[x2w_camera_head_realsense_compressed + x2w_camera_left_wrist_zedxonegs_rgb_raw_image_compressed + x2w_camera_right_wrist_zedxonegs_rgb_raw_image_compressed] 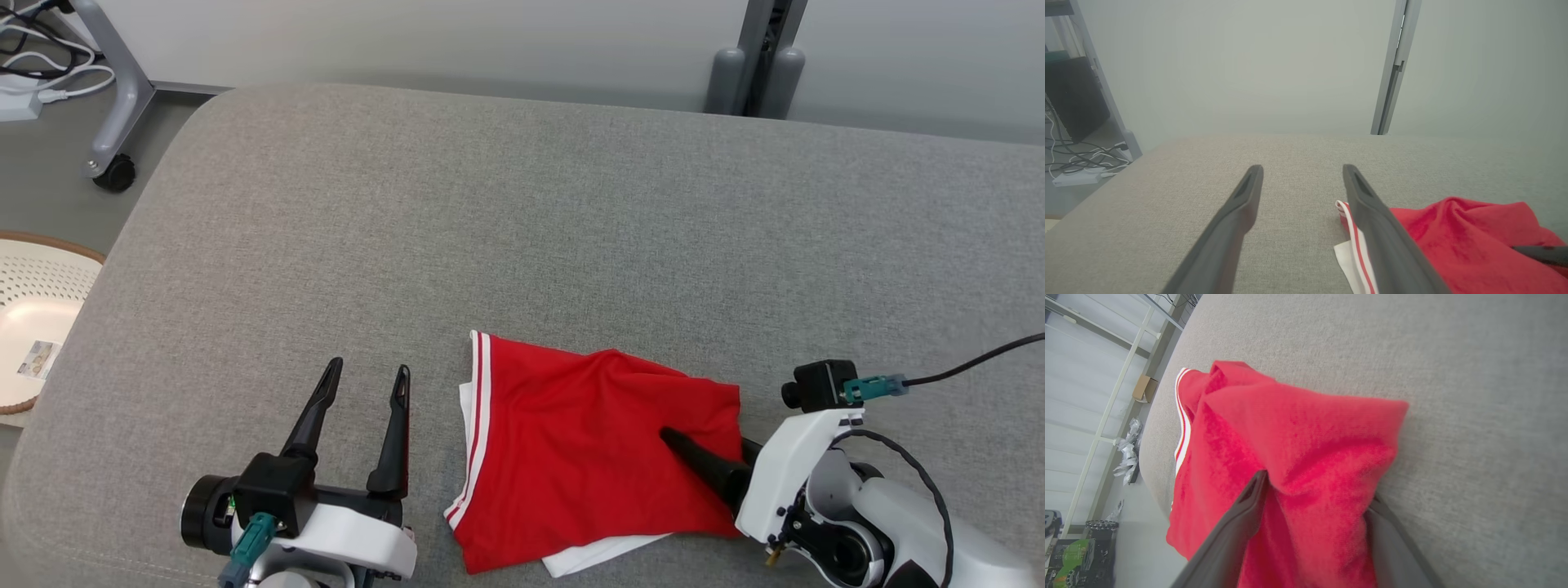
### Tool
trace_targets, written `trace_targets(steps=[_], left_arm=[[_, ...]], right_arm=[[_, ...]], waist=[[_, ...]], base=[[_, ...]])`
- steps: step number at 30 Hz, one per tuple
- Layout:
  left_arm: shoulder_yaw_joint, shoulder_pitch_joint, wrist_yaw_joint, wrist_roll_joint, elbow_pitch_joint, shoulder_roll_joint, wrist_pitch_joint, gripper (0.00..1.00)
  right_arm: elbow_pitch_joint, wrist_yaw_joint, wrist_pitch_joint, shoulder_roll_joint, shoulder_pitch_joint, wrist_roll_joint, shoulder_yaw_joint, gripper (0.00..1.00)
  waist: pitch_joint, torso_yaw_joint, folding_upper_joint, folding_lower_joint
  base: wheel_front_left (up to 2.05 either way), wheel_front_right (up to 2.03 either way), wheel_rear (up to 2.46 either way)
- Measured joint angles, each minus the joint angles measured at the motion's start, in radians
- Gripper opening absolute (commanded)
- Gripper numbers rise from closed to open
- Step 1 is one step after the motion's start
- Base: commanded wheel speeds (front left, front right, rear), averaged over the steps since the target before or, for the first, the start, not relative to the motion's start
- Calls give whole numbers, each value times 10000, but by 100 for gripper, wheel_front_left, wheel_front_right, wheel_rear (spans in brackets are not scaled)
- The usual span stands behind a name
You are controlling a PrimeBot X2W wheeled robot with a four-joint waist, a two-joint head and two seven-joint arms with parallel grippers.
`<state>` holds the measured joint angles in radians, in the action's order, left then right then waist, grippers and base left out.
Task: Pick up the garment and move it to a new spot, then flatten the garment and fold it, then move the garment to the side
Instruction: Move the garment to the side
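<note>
Between the spread, unclamped fingers of the right tool (1316,490): the edge of one red garment (571,441), apparently folded, on the grey table (522,229). Just beside its striped hem: the left tool (367,367), fingers apart, empty. Step judged: moving it aside; next, pinch all layers. Count: one garment, two tools.

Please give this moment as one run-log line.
garment: on grey cushion | left gripper: open, beside it | right gripper: open, garment between fingers

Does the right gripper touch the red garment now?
Touching. The right wrist view shows a fold of the red garment lying between the open fingers of the right gripper, resting against both.
</note>
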<state>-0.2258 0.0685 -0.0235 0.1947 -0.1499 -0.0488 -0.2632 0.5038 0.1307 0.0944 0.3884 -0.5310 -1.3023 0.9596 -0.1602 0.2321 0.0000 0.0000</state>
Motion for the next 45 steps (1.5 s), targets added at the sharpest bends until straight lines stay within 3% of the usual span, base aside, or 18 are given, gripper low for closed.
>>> trace_targets(steps=[6, 7, 9, 24, 38, 45], left_arm=[[-44, 31, -40, 6, -25, -2, 0, 100], [-56, 34, -40, 6, -35, -2, 0, 100], [-65, 35, -42, 6, -44, -2, 0, 100], [-71, -55, -56, 6, -109, -2, 0, 100], [12, -301, -86, 58, -98, -2, 0, 100], [54, -329, -100, 86, -88, -2, 0, 100]], right_arm=[[36, 0, -171, -4, -303, -203, 554, 100], [48, 0, -203, 8, -343, -257, 631, 54], [69, 0, -261, 29, -401, -326, 807, 0], [98, 0, -1204, 382, -662, -842, 1463, 0], [341, 0, -1835, 830, -1233, -1676, 825, 0], [1498, 0, -2520, 949, -1510, -1703, 355, 0]], waist=[[-57, 30, 0, 0], [-56, 33, 0, 0], [-42, 34, 0, 0], [339, -188, 0, 0], [784, -966, 0, 0], [792, -1355, 0, 0]], base=[[0, 0, 0], [0, 0, 0], [0, 0, 0], [0, 0, 0], [0, 0, 0], [0, 0, 0]])
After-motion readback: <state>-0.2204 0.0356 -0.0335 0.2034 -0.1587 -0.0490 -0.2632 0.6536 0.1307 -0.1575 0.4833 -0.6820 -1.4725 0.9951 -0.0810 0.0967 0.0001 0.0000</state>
